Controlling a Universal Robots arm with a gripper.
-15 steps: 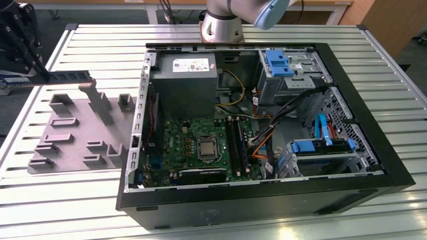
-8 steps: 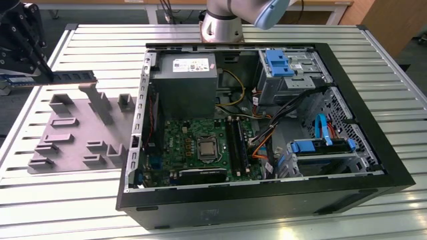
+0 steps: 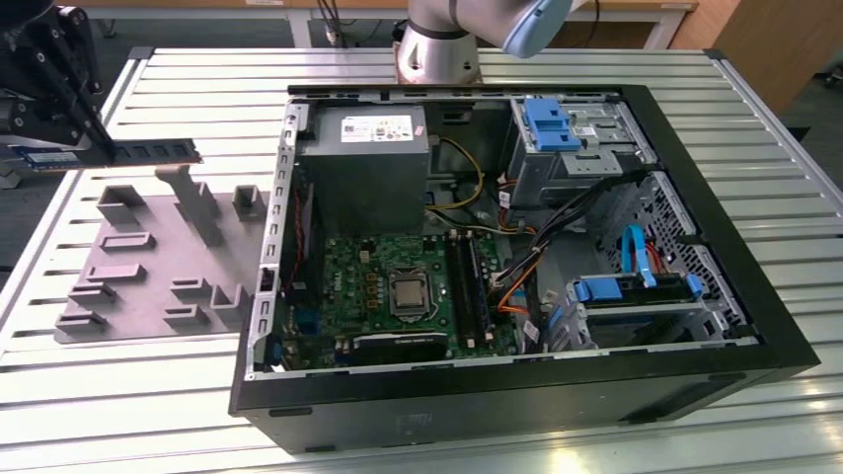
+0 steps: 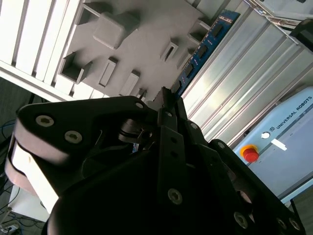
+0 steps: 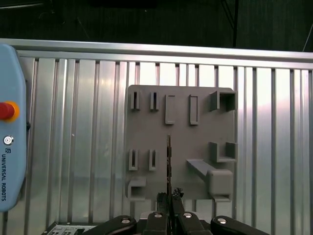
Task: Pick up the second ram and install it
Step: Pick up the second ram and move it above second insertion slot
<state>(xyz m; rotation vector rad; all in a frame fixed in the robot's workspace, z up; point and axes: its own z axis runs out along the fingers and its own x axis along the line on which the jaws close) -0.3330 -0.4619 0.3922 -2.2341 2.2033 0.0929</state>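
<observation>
The second ram [image 3: 158, 152], a thin blue-green stick with dark chips, hangs level in the air above the grey fixture plate [image 3: 145, 257] at the exterior view's left. My gripper [image 3: 98, 146] is shut on it near its middle, well away from the open computer case [image 3: 527, 385]. In the second wrist view the ram [image 4: 203, 49] reaches out past the black fingertips [image 4: 168, 100] over the fixture plate [image 4: 146, 29]. In the first wrist view the ram [image 5: 168, 156] shows edge-on, rising from the gripper [image 5: 169, 197] over the plate [image 5: 181, 142].
Inside the case lie the green motherboard [image 3: 382, 286], its long black slots [image 3: 468, 286], a grey power supply [image 3: 362, 148] and blue drive cages [image 3: 554, 123]. The arm's base [image 3: 441, 44] stands behind the case. A pendant with a red button [image 5: 7, 110] lies on the ribbed metal table [image 5: 73, 122].
</observation>
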